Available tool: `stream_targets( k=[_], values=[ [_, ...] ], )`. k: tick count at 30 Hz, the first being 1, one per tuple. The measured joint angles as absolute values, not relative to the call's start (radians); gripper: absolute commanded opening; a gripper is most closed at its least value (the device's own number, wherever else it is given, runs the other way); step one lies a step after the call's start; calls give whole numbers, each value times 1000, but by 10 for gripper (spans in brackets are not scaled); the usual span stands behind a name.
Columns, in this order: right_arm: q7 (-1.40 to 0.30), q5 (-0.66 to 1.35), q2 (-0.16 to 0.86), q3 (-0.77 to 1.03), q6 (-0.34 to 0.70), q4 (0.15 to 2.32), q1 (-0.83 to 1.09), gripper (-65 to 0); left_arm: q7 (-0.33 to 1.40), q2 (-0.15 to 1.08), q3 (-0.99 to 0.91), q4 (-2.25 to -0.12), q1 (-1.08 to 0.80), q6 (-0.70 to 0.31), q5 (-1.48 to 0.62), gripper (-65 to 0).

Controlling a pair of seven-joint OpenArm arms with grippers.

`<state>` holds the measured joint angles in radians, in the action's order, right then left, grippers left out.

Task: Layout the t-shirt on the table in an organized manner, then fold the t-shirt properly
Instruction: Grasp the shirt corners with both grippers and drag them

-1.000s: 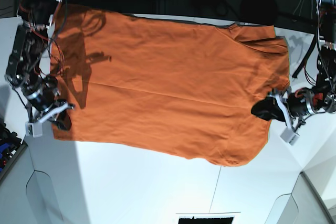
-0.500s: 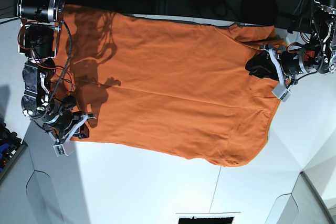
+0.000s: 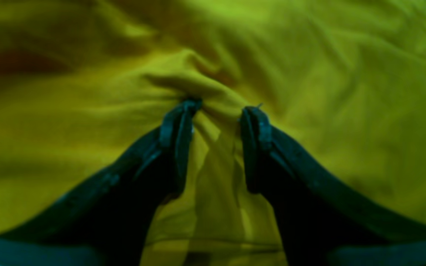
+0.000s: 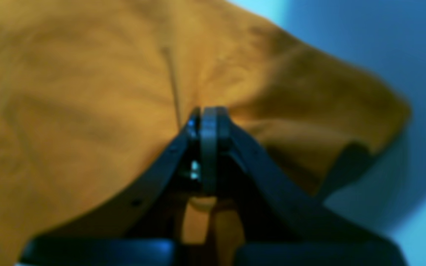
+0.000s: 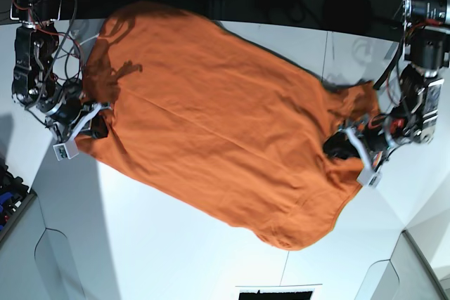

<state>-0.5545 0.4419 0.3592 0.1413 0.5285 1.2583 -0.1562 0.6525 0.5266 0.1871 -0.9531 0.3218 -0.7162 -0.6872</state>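
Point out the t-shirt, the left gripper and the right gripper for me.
t-shirt point(image 5: 211, 124), base view, middle of the orange body.
left gripper point(image 3: 216, 111), left wrist view, between the fingertips, bunched cloth there.
right gripper point(image 4: 207, 114), right wrist view, at the closed fingertips on the cloth.

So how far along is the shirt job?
Early layout stage. Done: the t-shirt is opened out in one layer on the table, though skewed. In hand: the right gripper is pinching one end, and the left gripper has a bunch of cloth between parted fingers. Left: squaring, smoothing, every fold.
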Motion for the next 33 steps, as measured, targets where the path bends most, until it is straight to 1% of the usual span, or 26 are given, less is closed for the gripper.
stream_targets(
  k=[4, 7, 12, 16, 21, 23, 26, 29, 33],
  values=[
    [-589, 502, 345, 140, 528, 1411, -25, -650, 601, 463, 318, -908, 432, -703, -576, -389],
    [-606, 486, 331, 140, 532, 1506, 49, -650, 599, 416, 403, -897, 487, -696, -526, -389],
    [-606, 457, 299, 140, 531, 1592, 79, -650, 637, 379, 471, -896, 547, -693, -506, -390],
    [-603, 453, 300, 157, 527, 1600, 33, -650, 752, 419, 473, -928, 581, -689, -566, -390],
    [-602, 451, 283, 158, 522, 1597, -67, -650, 767, 563, 472, -1047, 585, -689, -680, -390],
    [-597, 446, 260, 157, 520, 1571, -118, -650, 787, 608, 472, -1077, 584, -689, -690, -390],
    [-567, 410, 221, 155, 520, 1461, -208, -650, 808, 646, 473, -1084, 579, -689, -738, -390],
    [-514, 339, 193, 138, 520, 1312, -297, -650, 820, 659, 472, -1085, 561, -689, -752, -390],
    [-504, 290, 176, 92, 514, 1129, -402, -650, 794, 648, 476, -1064, 490, -689, -698, -390]
  ],
)
